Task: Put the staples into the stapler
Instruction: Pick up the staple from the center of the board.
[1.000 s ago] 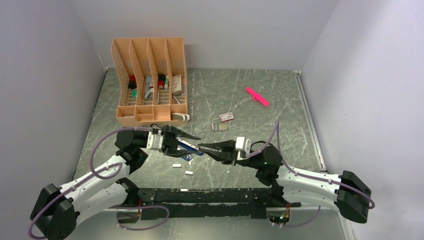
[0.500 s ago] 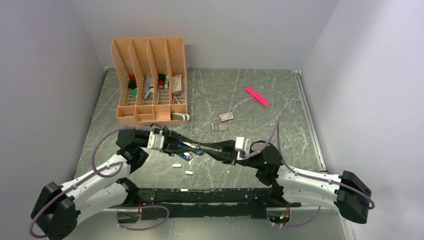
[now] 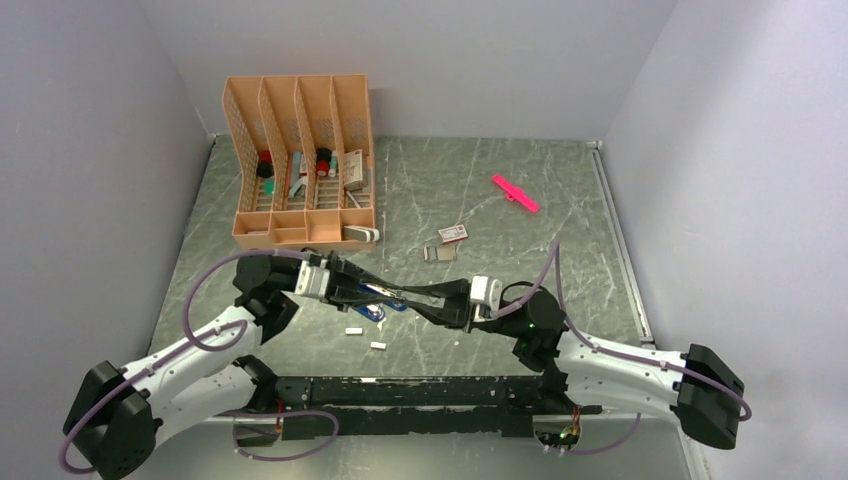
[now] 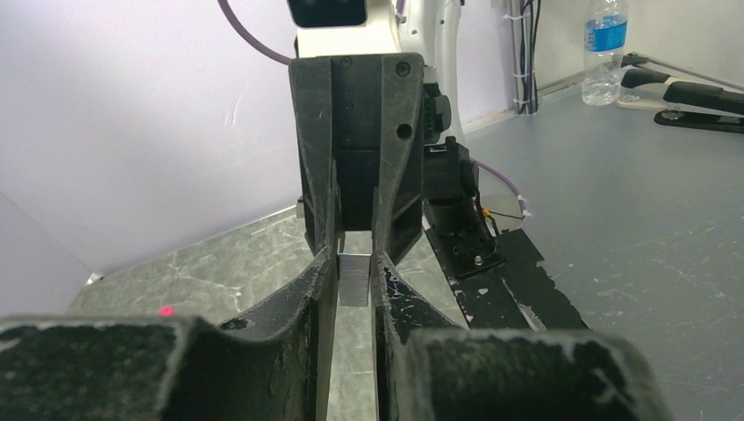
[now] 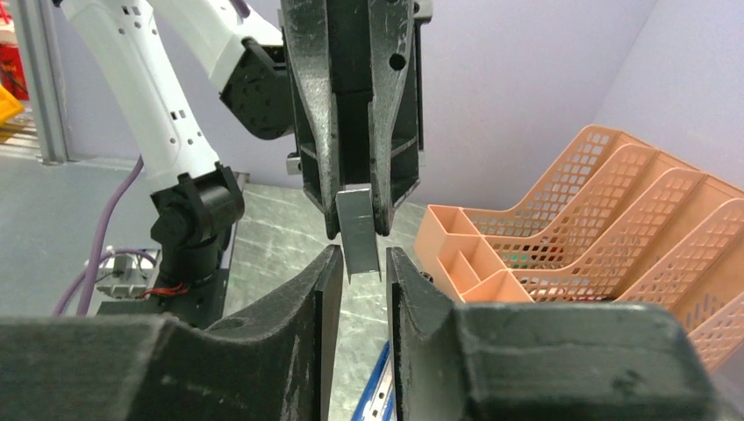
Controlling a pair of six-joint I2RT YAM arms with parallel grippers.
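On the grey marbled table [image 3: 480, 170], centre front, just ahead of the arm bases: an orange desk organizer [image 3: 300, 130] stands at the far left, and the two arms meet nose to nose in mid-air over the blue stapler [image 3: 380, 310], which lies on the table just beneath them. A small pink-and-white box [image 3: 453, 233] lies a little beyond, and a pink stick [image 3: 515, 193] is well apart at the far right. Two loose pale strips [image 3: 353, 330] lie near the stapler. The staples [image 5: 360, 235] are one short silvery strip held off the table, tilted, between both sets of fingers. The left gripper [image 5: 358, 224] is closed on one end, with both pads against the flat sides. The right gripper [image 4: 354, 253] has its fingers drawn in narrow around the other end. A sliver of gap shows in its own wrist view, so I cannot tell whether it is pinching. Handling judgement: the strip is very light, and stiff along its length. It is probably brittle where the staples are glued, so twisting or pulling by two grips at once could snap it. The metal is smooth, so it is likely to slip or rotate under a light pinch. The best hold looks to be across the flat side faces near mid-length, with the legs pointing down and an end left free to slide into the stapler's channel.
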